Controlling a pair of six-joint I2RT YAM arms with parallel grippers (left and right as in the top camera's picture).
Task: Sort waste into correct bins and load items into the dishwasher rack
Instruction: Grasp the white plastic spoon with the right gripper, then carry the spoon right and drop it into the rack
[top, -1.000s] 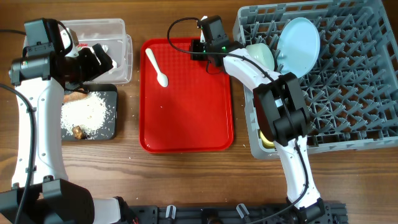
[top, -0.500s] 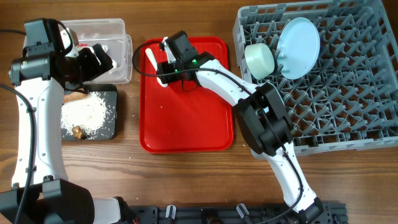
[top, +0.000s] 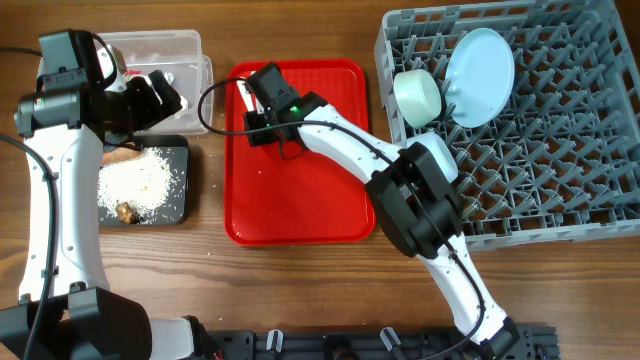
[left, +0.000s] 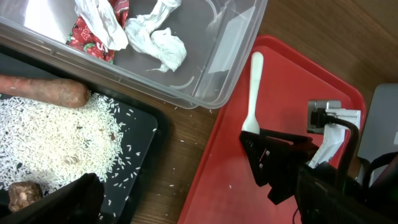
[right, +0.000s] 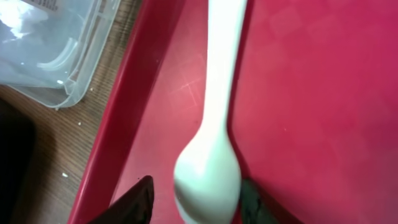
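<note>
Red tray (top: 300, 200); right end effector (right: 194, 205) parted astride spoon (right: 214, 124)

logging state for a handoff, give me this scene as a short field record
right pincer: open, straddling white plastic spoon
spoon location: flat on red tray
dishwasher rack: holds pale blue plate, pale green bowl
clear tub: red foil wrapper, crumpled white paper
black tray: rice, carrot-like stick, brown lump
left pincer: above clear tub, open
</note>
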